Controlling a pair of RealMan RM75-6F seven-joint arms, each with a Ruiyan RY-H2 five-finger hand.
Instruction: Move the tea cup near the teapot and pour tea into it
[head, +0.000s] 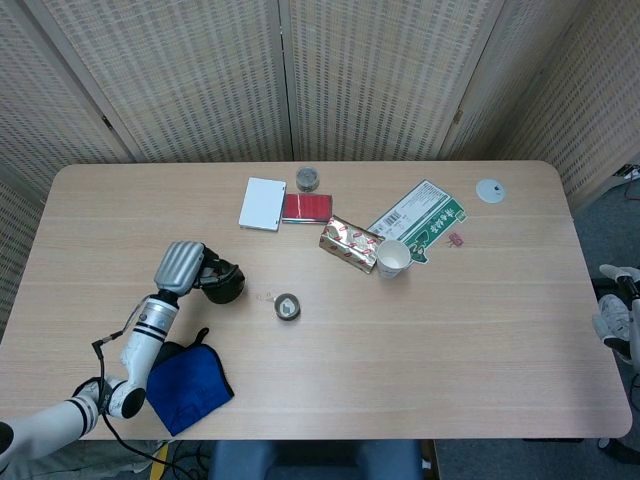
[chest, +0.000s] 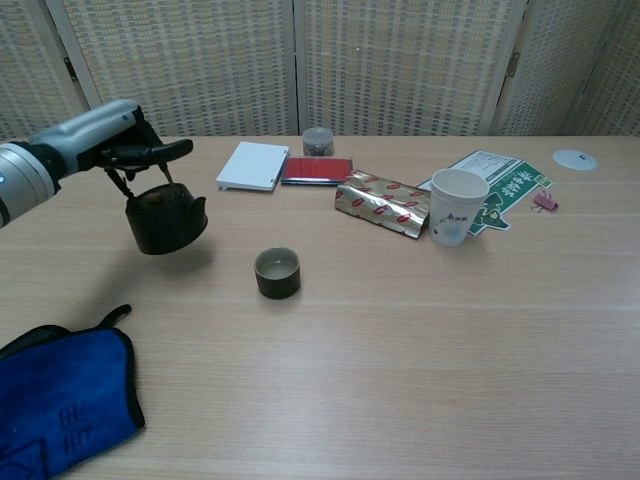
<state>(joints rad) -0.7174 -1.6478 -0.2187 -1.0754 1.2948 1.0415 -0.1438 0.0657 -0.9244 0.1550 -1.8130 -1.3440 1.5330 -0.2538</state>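
Teapot (chest: 165, 219) hanging from my left hand (chest: 128, 147), off the bench (chest: 420, 330).
I should lower it slowly beside the cup (chest: 277, 273), level.

Left hand (chest: 128, 150): ribbed silver-grey shell over the back, black fingers (chest: 165, 150) projecting from under it. Behind the hand, forearm (chest: 20, 180) cylindrical, silver-grey, ringed with black bands and bearing a small blue round mark. In the head view, the hand (head: 182, 266) shows the same grey ribbed shell; white arm segments with black bands behind it, thin black cable (head: 112, 335) looped alongside.
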